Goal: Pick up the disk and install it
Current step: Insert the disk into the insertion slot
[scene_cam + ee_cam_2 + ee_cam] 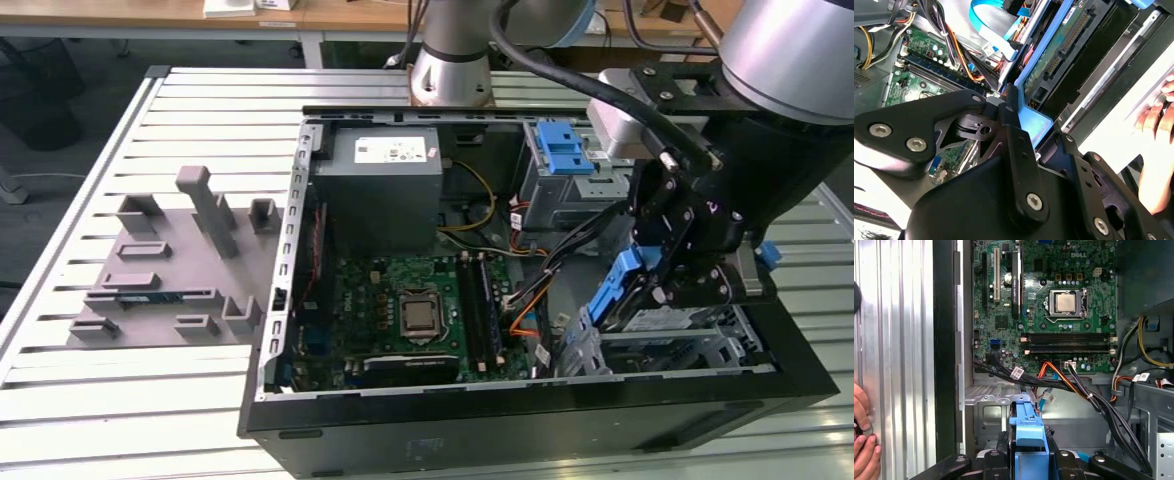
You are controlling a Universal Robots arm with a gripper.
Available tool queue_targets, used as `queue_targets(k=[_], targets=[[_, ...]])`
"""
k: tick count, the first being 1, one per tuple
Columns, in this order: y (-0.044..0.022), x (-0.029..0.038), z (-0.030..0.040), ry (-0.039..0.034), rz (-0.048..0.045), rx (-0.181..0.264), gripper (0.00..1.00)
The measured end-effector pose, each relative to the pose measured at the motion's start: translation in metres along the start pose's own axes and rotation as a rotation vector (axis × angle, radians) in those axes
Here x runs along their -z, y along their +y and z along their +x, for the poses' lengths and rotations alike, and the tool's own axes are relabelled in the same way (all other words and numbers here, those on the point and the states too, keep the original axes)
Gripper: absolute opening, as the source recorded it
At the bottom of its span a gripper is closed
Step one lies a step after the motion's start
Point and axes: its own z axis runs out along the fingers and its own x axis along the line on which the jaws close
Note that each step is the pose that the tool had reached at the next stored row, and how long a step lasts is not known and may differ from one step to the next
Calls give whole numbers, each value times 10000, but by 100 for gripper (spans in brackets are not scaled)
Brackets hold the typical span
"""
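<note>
Slatted metal table (80,400), desks (347,15) behind

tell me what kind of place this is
Probably a robotics lab or test bench: an open PC case lies on a slatted metal table beside a grey fixture, with desks behind.

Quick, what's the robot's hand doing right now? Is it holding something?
Hand: shut on the disk by its blue frame, over the drive cage in the computer case.

"DELL" legible on green motherboard, white sticker (390,152) on grey power supply (387,205), its print too small to read
</note>
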Motion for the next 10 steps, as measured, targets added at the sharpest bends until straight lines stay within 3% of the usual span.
queue_targets(k=[10], targets=[[0,-7,0,0,0,0,36]])
